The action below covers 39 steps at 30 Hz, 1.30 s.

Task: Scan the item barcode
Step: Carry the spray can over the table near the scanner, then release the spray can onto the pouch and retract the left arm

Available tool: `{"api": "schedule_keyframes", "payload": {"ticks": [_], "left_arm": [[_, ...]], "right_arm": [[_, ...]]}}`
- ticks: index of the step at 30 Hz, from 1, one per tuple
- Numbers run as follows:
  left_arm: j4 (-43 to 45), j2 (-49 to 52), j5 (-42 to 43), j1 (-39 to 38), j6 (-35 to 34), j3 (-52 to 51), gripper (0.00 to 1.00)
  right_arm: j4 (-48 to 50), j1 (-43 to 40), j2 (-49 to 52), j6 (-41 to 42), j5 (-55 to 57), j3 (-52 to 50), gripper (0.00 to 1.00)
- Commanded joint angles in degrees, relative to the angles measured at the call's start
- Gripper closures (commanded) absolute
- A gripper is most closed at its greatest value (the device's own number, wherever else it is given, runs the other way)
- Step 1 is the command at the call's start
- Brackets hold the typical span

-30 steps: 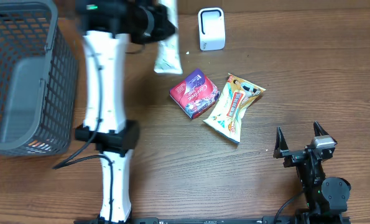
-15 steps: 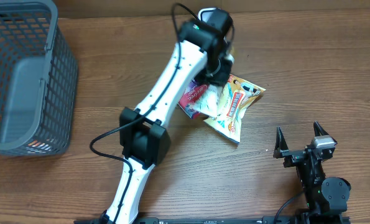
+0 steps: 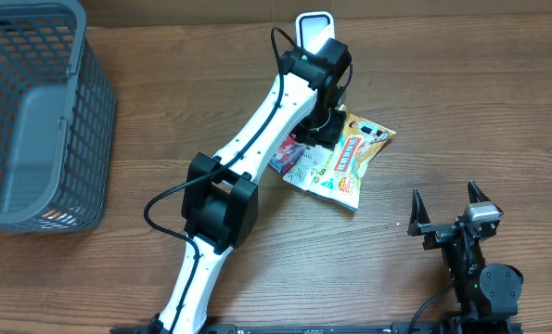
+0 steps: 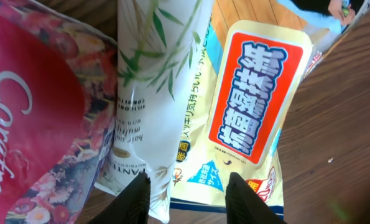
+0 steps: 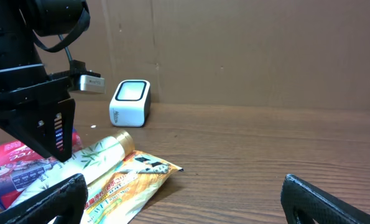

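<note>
A white tube with green bamboo leaves (image 4: 150, 81) lies on the pile, between a red Carefree pack (image 4: 35, 112) and a yellow snack bag (image 4: 253, 93). My left gripper (image 4: 188, 200) hovers just over the tube's lower end, jaws apart, the tube's edge beside the left finger (image 4: 135, 199). From overhead, the left gripper (image 3: 324, 125) is over the pile, just in front of the white scanner (image 3: 314, 28). My right gripper (image 3: 450, 209) stands open and empty at the front right, facing the tube (image 5: 97, 155) and scanner (image 5: 130, 102).
A grey mesh basket (image 3: 95, 111) stands at the far left. The left arm (image 3: 257, 139) stretches diagonally across the middle of the table. A cardboard wall (image 5: 234, 50) closes the back behind the scanner.
The left arm swung from the back left over to the pile with the white tube. Its jaws then parted, and the tube now rests on the red pack and snack bag.
</note>
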Motion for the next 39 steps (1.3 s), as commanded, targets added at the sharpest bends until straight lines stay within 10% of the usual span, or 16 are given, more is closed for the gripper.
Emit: {"api": "schedule_keyframes", "payload": {"ticks": [1,13,24,26,39], "left_arm": [[-1.86,-2.14,-0.02,0.81,0.31,2.03,0.69],[-17.4,-2.25,-0.31,6.01,0.55,33.27,0.67],[-17.4,-14.6,2.1,21.22,0.33,36.79,0.45],[-17.4,-18.58,2.29,26.47,0.09,36.79,0.0],[-17.4,-22.62,12.94,59.82,-3.93,29.51,0.0]], "right_arm": [[0.24,-0.48,-0.57,-0.02,0.55,-0.59,0.0],[0.24,-0.48,-0.57,-0.02,0.55,-0.59,0.0],[0.24,-0.48,-0.57,-0.02,0.55,-0.59,0.0],[0.24,-0.48,-0.57,-0.02,0.55,-0.59,0.0],[0.24,-0.48,-0.57,-0.02,0.55,-0.59,0.0]]}}
